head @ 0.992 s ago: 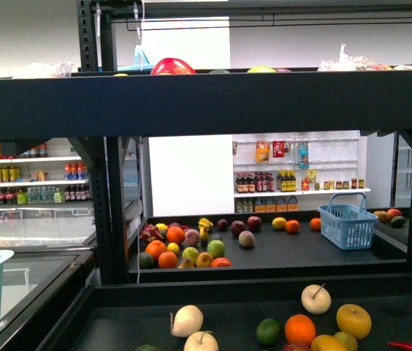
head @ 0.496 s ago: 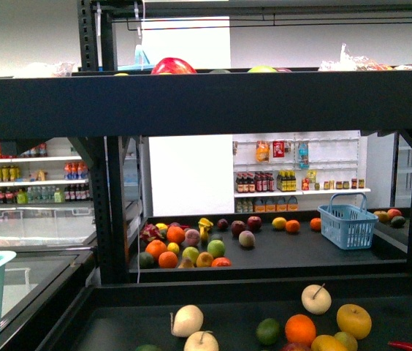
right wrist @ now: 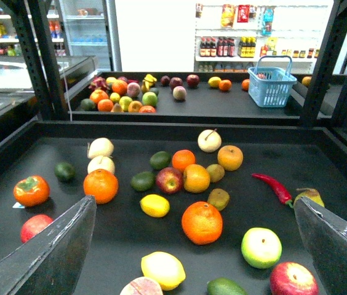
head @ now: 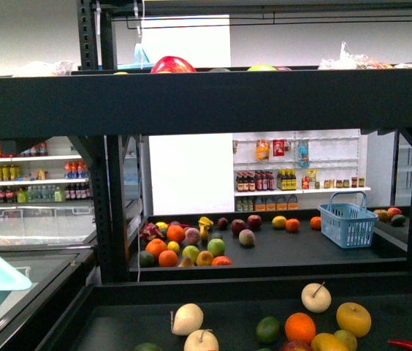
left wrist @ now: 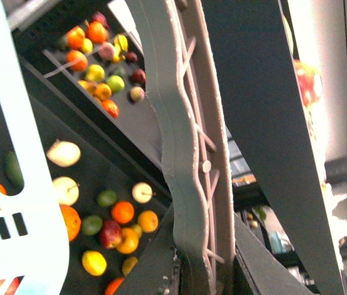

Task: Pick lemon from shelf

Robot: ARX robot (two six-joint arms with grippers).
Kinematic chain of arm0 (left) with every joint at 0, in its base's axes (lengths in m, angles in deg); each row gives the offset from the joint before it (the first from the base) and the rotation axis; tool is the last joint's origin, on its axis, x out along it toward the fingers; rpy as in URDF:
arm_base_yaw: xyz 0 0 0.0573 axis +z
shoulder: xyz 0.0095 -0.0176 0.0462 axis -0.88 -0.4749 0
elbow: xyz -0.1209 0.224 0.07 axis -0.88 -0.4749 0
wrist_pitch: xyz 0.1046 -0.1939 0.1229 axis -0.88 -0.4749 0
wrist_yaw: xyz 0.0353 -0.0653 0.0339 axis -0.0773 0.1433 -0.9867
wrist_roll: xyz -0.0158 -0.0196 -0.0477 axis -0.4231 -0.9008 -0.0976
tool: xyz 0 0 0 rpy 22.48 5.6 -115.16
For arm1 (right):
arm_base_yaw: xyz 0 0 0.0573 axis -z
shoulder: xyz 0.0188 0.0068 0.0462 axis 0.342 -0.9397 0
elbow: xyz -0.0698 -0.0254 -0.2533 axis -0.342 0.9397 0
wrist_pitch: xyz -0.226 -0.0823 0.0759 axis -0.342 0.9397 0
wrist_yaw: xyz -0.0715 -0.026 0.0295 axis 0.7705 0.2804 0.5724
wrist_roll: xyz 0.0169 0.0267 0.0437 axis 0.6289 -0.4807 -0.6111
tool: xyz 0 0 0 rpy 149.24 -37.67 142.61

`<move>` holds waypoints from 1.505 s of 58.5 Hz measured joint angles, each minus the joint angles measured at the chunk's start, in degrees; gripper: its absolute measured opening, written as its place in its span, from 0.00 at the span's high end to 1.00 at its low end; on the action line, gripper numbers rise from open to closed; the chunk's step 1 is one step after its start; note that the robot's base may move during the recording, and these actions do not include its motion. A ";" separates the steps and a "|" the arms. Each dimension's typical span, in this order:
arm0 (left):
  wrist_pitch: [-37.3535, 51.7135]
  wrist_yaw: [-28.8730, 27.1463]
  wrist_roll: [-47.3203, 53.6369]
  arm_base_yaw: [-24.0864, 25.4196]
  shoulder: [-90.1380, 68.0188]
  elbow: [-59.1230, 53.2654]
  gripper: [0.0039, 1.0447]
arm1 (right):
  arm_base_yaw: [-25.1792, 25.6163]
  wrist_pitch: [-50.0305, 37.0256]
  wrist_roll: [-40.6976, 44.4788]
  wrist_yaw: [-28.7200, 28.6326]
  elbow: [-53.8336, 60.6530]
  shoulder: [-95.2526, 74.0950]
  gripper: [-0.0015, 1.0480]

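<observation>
Lemon [right wrist: 155, 205]: on the shelf [right wrist: 50, 132] tray, mid-floor, well clear of the rims.
Room: bare floor around it; orange [right wrist: 202, 222] near.
Right claw [right wrist: 193, 203]: fingers spread wide, empty.
Left claw [left wrist: 189, 160]: state cannot be told.

Shelf [head: 206, 102]: upper tier overhead, near tray beneath it, rear tray farther back.
Near tray [right wrist: 284, 153]: carries loose fruit, with a chili pepper [head: 408, 345] at its right.
Lemon [right wrist: 155, 205]: on the near tray, between an orange [right wrist: 100, 185] and a second orange [right wrist: 202, 222], near an apple [right wrist: 169, 180].
Persimmon [right wrist: 31, 190]: on the near tray, beyond the orange from the lemon.
Rear tray [head: 294, 252]: fruit cluster [head: 184, 245] at left, basket [head: 346, 225] at right.
Wall shelves [head: 301, 191]: behind the rear tray, holding bottles.
</observation>
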 joint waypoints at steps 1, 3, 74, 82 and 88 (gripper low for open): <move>0.11 0.20 0.04 -0.39 0.15 -0.20 0.90 | 0.00 0.02 0.00 0.00 0.00 0.00 0.07; 0.55 0.90 0.13 -2.08 0.63 -0.96 0.90 | 0.00 0.02 0.00 0.02 0.00 0.00 0.07; 19.30 -3.98 -5.92 -32.63 -11.69 -5.99 0.90 | 0.00 0.00 0.00 0.02 0.00 0.00 0.07; 19.30 -4.76 -5.84 -34.03 -12.72 -5.11 0.90 | 0.00 0.02 0.00 0.02 0.00 0.00 0.07; 17.81 -5.25 -4.02 -35.15 -13.11 -3.69 0.90 | -0.39 0.96 -0.57 1.44 -0.17 -0.55 0.07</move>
